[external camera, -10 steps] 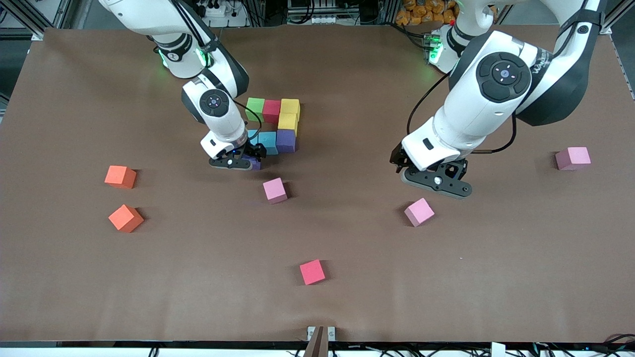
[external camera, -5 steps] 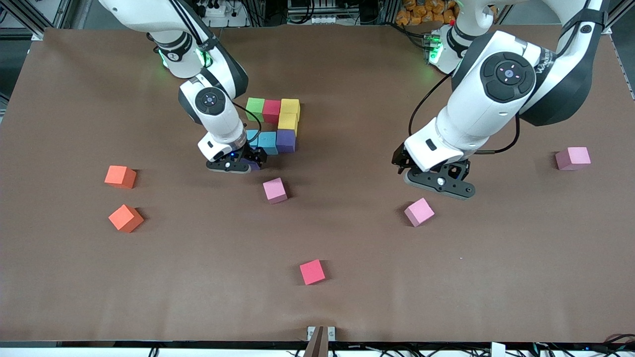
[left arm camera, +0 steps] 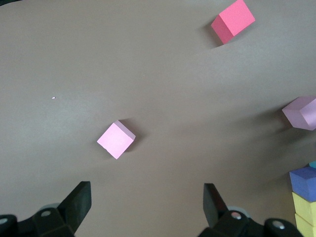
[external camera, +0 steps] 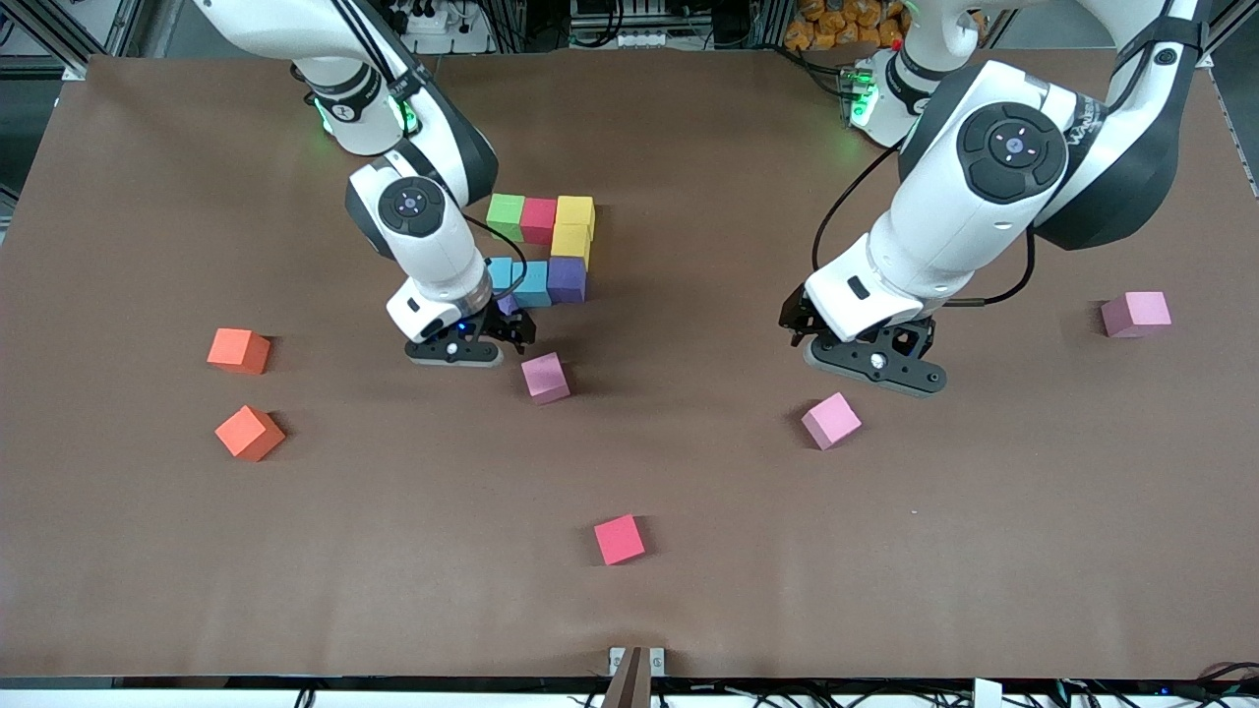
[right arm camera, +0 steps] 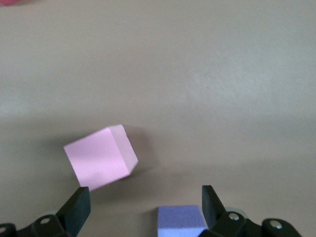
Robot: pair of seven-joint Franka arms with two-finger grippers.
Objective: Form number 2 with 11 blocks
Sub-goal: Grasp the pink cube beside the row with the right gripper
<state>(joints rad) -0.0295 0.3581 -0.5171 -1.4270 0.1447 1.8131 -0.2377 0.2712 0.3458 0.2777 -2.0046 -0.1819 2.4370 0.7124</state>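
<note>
The number 2 stands partly built: green (external camera: 506, 214), red (external camera: 538, 218) and yellow (external camera: 575, 209) cubes in a row, a second yellow (external camera: 569, 241), then two light blue (external camera: 532, 283) and a purple (external camera: 567, 278). A second purple cube (external camera: 507, 304) lies on the table beside the blue ones, under my open right gripper (external camera: 462, 346); it also shows between the right gripper's (right arm camera: 144, 207) fingers, unheld. Loose pink cubes lie at three spots: (external camera: 545, 378), (external camera: 831, 420), (external camera: 1136, 314). My left gripper (external camera: 870, 362) hangs open and empty over the table by the middle pink cube (left arm camera: 116, 139).
Two orange cubes (external camera: 238, 350) (external camera: 250, 433) lie toward the right arm's end. A spare red cube (external camera: 620, 539) sits nearer the front camera, mid-table. Bare brown table surface (external camera: 393, 551) lies around them.
The right gripper has drawn away from the second purple cube toward the nearest pink cube, leaving the purple one on the table. The left arm has shifted only slightly.
</note>
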